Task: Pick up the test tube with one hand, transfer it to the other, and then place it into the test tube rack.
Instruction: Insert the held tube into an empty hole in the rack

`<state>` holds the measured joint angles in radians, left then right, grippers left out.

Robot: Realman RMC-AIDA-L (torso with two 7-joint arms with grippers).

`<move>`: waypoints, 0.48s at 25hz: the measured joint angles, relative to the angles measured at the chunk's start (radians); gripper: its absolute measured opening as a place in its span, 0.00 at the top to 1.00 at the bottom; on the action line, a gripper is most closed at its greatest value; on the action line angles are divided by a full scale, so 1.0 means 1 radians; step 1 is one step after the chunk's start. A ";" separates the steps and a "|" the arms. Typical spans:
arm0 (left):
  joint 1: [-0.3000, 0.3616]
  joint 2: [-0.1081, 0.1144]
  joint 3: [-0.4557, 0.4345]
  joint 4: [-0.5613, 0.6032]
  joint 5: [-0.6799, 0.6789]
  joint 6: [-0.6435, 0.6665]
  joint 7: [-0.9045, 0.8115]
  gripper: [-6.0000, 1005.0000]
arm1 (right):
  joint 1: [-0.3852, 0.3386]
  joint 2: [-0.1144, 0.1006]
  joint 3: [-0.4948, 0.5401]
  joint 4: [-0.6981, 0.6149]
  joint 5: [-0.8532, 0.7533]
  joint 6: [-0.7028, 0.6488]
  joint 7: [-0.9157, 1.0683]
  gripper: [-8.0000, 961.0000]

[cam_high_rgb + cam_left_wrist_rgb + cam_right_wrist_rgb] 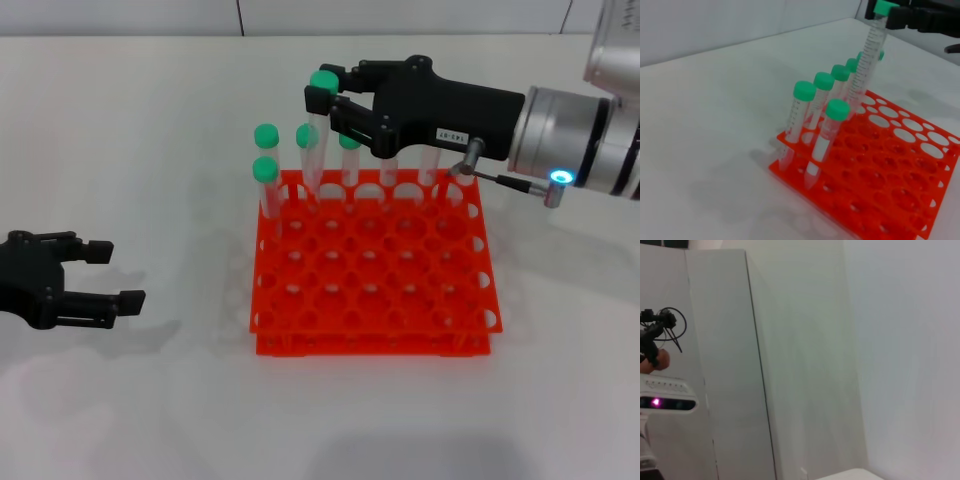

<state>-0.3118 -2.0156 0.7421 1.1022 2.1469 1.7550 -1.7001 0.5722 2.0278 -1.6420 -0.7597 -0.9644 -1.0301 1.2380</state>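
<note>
A: Starting nearest, the left pincer (105, 273) sits low over the desk (150, 420), well to the left of the test tube rack (375, 310), fingers spread and holding nothing. Its part looks done.

B: Agreed. So this reads as the last step, the placing. Look past the rack's near rows, all vacant holes, to the far edge.

A: There it is. The right pincer (325, 92) is pinching the test tube (866, 67) just under its green cap, above the rack's far left corner. From the left wrist view the tube hangs a little tilted, its tip down among the other green-capped tubes (817, 102) standing in the far rows.

B: Whether the tip is already inside a hole, I cannot tell; the neighbours hide it.

A: And the pose: the right arm (570, 140) reaches in flat from the rack's right side, label up, blue light on.

B: Next, I'd judge, it needs a straight, slow lowering with the tube brought upright, then a release once the tube seats. Crowded neighbours leave little room for drift.
</note>
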 joint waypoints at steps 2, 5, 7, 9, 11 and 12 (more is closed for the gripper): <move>-0.002 0.000 -0.001 -0.006 0.001 0.000 0.002 0.12 | 0.015 0.000 -0.017 0.028 0.035 0.006 -0.026 0.72; -0.002 -0.001 -0.002 -0.007 0.001 -0.001 0.002 0.12 | 0.027 0.000 -0.039 0.056 0.069 0.008 -0.051 0.72; -0.002 -0.001 -0.002 -0.007 0.001 0.000 0.002 0.12 | 0.029 0.000 -0.051 0.059 0.080 0.009 -0.060 0.72; -0.002 -0.001 -0.003 -0.007 0.001 0.000 0.001 0.12 | 0.030 0.000 -0.069 0.059 0.099 0.014 -0.076 0.72; -0.003 -0.003 -0.003 -0.007 0.001 0.000 0.000 0.12 | 0.031 0.000 -0.086 0.060 0.118 0.020 -0.091 0.72; -0.003 -0.004 -0.003 -0.007 0.001 0.000 -0.001 0.12 | 0.031 0.000 -0.089 0.061 0.121 0.023 -0.094 0.72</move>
<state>-0.3144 -2.0191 0.7393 1.0952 2.1479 1.7548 -1.7012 0.6032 2.0279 -1.7314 -0.6990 -0.8430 -1.0075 1.1444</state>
